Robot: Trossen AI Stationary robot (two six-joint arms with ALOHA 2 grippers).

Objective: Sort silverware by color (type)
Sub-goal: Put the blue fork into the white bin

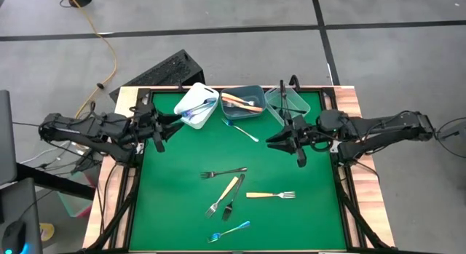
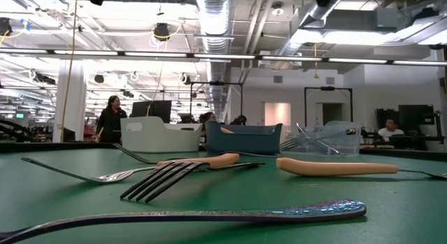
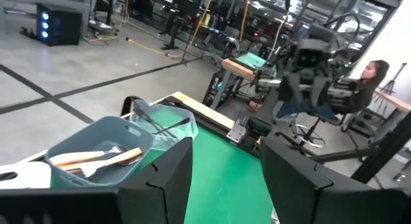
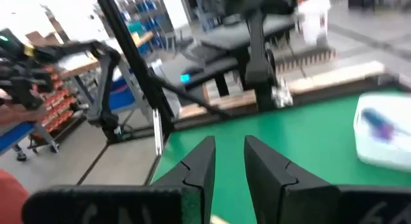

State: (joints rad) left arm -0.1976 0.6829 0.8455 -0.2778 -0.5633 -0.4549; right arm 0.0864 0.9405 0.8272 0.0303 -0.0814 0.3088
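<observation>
On the green table mat (image 1: 175, 203) six pieces of silverware lie loose. A silver fork with a black handle (image 1: 224, 172) lies near the middle. Just below it, a fork with a yellow-orange handle (image 1: 225, 194) and a dark fork (image 1: 233, 198) lie close side by side, both tilted; I cannot tell if they touch. To their right a second fork with a yellow-orange handle (image 1: 271, 195) lies flat and apart. A fork with a blue handle (image 1: 229, 231) lies nearest the front edge, and a blue and silver utensil (image 1: 240, 130) lies just in front of the bins.

At the far edge three small bins stand in a row. The white rectangular bin (image 1: 196, 105) holds blue-handled pieces, the grey-blue bin (image 1: 242, 102) holds yellow-orange-handled ones, and the clear bin (image 1: 287, 105) holds dark ones.

The left gripper (image 1: 162, 135) hovers over the left part of the mat, just beside the white bin, with its arm reaching in from the left; its fingers (image 3: 168, 179) stand apart and hold nothing. The right gripper (image 1: 297, 143) hangs in front of the clear bin, arm stretched in from the right; its fingers (image 4: 200, 166) have a narrow gap between them, with nothing in it.

In the low view, people and desks appear in the room behind the table.
</observation>
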